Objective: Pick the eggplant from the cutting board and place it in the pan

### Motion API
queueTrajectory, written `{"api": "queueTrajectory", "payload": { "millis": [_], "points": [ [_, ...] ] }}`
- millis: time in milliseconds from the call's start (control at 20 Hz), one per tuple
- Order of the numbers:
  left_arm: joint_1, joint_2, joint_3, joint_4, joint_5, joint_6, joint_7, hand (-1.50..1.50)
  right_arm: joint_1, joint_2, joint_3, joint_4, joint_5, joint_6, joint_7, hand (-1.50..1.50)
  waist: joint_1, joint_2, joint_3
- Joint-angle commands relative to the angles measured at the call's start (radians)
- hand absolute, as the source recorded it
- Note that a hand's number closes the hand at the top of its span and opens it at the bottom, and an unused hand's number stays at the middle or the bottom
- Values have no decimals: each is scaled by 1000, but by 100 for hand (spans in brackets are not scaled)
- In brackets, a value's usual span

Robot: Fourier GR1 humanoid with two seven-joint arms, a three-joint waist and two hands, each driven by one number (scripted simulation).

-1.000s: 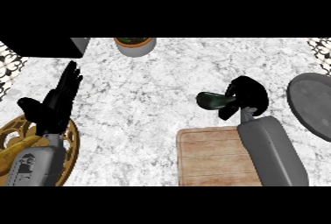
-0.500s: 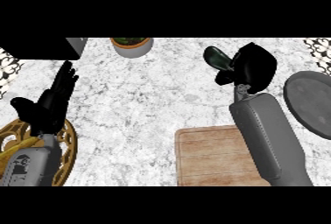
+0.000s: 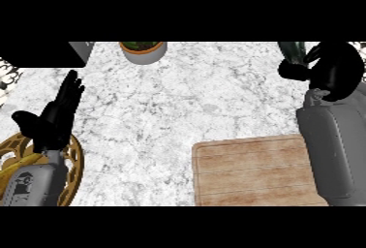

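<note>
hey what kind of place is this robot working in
Most likely a kitchen counter: a marble top carries a wooden cutting board, and the right hand holds an eggplant by the far edge. A potted plant stands at the back.

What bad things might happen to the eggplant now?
The right hand holds the eggplant high near the view's top edge, with only its end showing, so it might slip out. The pan is mostly hidden in this view, so the hand may set it down off target, perhaps on the bare counter.
</note>
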Motion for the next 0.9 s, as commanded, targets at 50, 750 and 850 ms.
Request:
{"api": "queueTrajectory", "payload": {
  "millis": [50,750,850],
  "points": [
    [6,17,24,24,18,-28,-23,0,59,-117,-117,46,-92,-48,-115,150,1,0,0],
    [-4,10,7,-17,26,-47,-6,0,84,-459,-374,712,-227,-287,-616,150,32,14,3],
    [-39,-16,-9,26,-5,-10,3,0,51,-448,-397,809,-252,-352,-683,150,27,13,3]
  ]
}}
